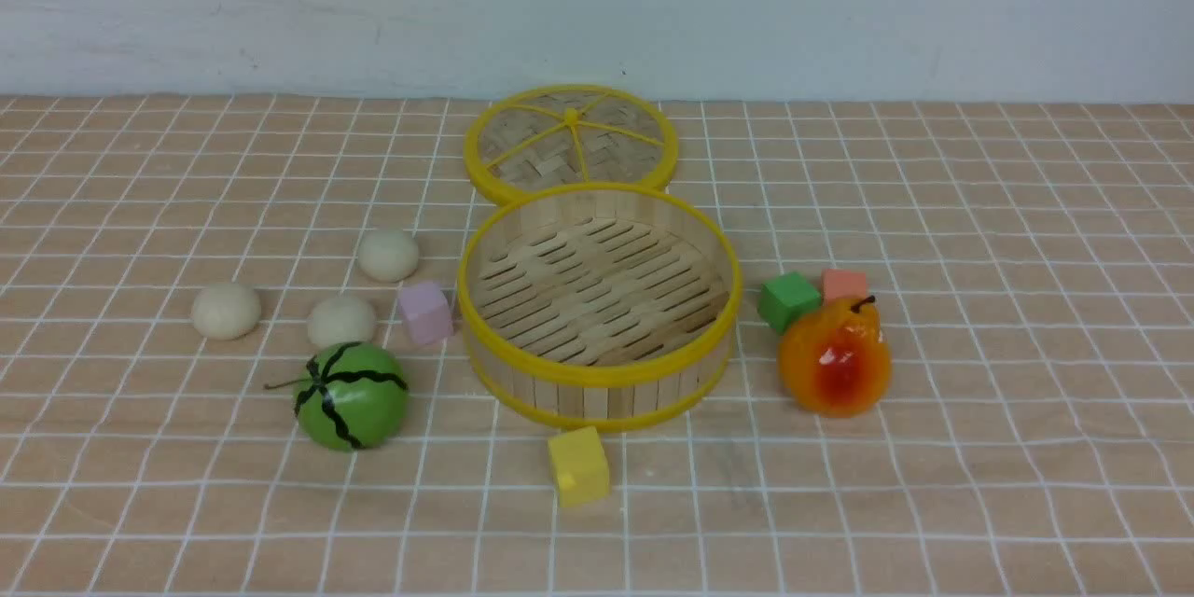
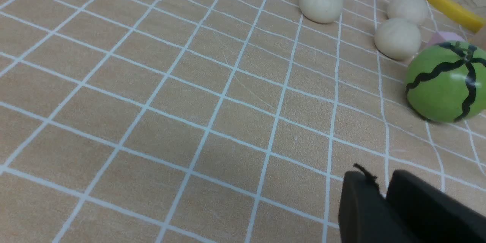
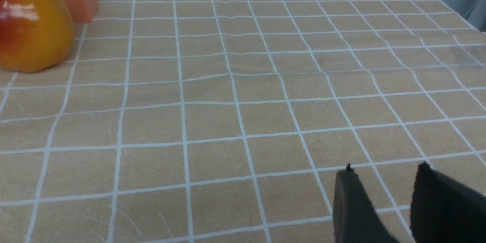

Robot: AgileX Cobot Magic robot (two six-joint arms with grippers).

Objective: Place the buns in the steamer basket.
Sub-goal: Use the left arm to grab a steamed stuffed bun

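Front view: steamer basket (image 1: 599, 306) sits mid-tabletop (image 1: 979, 485), nothing inside, with all three buns (image 1: 227, 310) (image 1: 342, 320) (image 1: 389, 254) off to its left, next to a pink cube (image 1: 425, 312) and a striped melon (image 1: 352, 395). No writing or labels on anything. Left wrist view: left gripper (image 2: 383, 193) with only a thin slit between its jaws, holding nothing, buns well apart from it. Right wrist view: right gripper (image 3: 383, 182) jaws apart, empty, over bare tabletop.

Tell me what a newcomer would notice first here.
The empty steamer basket sits mid-table, its flat lid lying just behind. Three buns cluster to its left near a green melon, while a glossy orange pear stands to its right.
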